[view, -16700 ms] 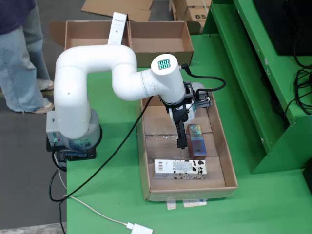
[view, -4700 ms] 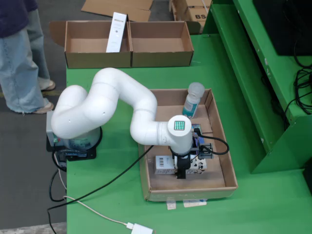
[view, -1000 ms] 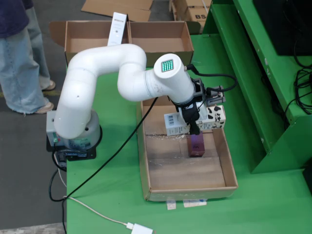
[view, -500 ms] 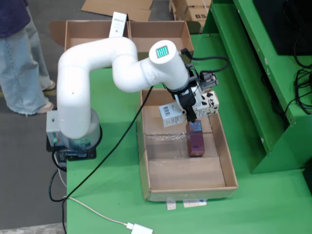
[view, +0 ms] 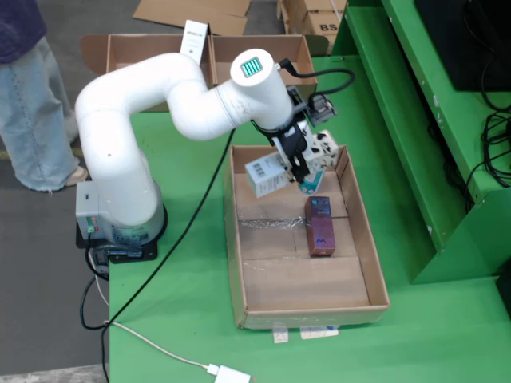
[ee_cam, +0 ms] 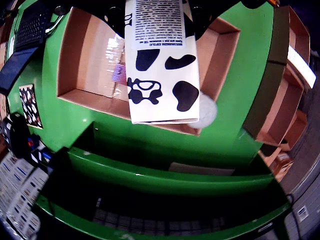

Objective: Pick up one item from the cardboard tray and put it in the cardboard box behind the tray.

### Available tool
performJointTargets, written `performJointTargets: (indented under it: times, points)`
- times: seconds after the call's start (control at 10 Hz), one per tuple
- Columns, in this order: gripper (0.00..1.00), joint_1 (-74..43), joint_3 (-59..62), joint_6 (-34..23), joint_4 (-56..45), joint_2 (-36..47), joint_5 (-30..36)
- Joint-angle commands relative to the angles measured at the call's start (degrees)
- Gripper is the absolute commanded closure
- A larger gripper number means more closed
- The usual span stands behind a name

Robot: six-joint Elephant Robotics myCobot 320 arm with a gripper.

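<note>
My gripper [view: 297, 163] is shut on a white carton with black cow spots [view: 267, 175], which hangs in the air over the back end of the cardboard tray [view: 235, 263]. In the wrist view the carton [ee_cam: 161, 65] fills the top middle, with the tray [ee_cam: 75, 60] beneath it. A purple box [view: 321, 227] lies in the tray's middle. A bottle with a blue label [view: 308, 187] stands partly hidden under the carton; its white cap [ee_cam: 208, 112] shows in the wrist view. The two-compartment cardboard box [view: 263, 73] sits behind the tray.
A slim white box [view: 194, 40] leans in the left compartment of the back box. A person [view: 32, 96] stands at the left beside the table. Green shelving [view: 431, 120] rises along the right. A black cable [view: 184, 239] and a white cable [view: 160, 351] cross the table.
The arm has carried the cow-spotted carton up and toward the back of the tray, left in the fixed view. The purple box has stayed in place.
</note>
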Motion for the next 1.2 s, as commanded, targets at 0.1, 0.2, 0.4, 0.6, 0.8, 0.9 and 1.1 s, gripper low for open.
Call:
performJointTargets:
  times: [0.1,0.2,0.4,0.6,0.8,0.9,1.1]
  points:
    - [1.0,28.73,-18.84,11.14,-12.01,30.95,-10.35]
    - [1.0,28.73,-18.84,11.14,-12.01,30.95,-10.35]
    - [1.0,55.99,-18.58,32.5,-29.18,40.22,-21.27]
    - [1.0,74.27,-16.02,47.82,-34.32,36.3,-26.23]
    - [1.0,78.64,-16.18,50.78,-31.19,31.49,-26.65]
    - [1.0,87.75,-13.27,53.94,-24.23,19.1,-27.29]
    - [1.0,89.38,-9.25,52.67,-20.21,11.1,-27.01]
